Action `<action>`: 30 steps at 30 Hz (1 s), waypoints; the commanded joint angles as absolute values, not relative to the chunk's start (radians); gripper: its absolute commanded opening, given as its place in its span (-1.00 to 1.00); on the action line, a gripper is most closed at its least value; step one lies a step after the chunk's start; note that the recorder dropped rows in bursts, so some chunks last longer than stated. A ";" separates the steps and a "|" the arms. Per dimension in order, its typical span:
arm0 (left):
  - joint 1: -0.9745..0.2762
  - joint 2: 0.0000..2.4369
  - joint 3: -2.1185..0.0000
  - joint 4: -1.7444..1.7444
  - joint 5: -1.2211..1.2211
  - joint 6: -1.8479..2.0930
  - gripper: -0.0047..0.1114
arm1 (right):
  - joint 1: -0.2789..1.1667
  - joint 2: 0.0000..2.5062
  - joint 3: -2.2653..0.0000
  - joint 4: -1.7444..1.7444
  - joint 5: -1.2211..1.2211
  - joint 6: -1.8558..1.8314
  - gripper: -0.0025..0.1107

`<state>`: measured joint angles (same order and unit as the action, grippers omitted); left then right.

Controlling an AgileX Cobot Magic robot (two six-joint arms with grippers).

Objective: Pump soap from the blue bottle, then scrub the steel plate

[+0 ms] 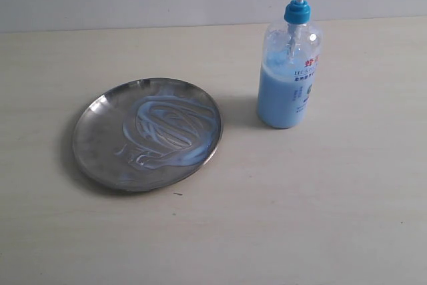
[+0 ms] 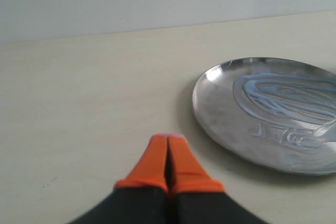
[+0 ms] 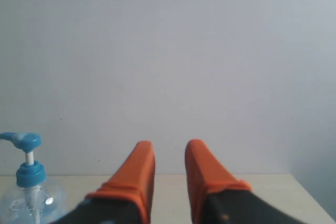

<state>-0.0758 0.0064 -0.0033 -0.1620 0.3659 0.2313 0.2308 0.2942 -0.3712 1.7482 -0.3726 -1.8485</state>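
In the exterior view the steel plate [image 1: 100, 139] lies flat on the pale counter [image 1: 300, 218], left of centre, with soap [image 1: 170, 128] spread across its middle and right side in streaky light-blue and whitish smears. The blue bottle [image 1: 288, 78] stands upright to the plate's right and a little farther back, near it but not touching, about half full of light blue liquid. In the left wrist view the left claw [image 2: 168, 150] has its orange fingers pressed together with nothing between them, held back well short of the plate. In the right wrist view the right claw [image 3: 169, 145] is parted and empty, facing a plain wall [image 3: 184, 51], with the bottle's pump head off to one side.
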 commanded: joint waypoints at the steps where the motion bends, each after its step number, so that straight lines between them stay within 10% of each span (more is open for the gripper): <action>1: -0.081 0.000 0.000 -0.164 0.366 0.228 -0.92 | 0.225 0.290 -0.367 1.744 -0.369 -1.853 -0.54; 30: -0.081 0.000 0.000 -0.164 0.366 0.228 -0.92 | 0.225 0.290 -0.367 1.744 -0.389 -1.855 -0.54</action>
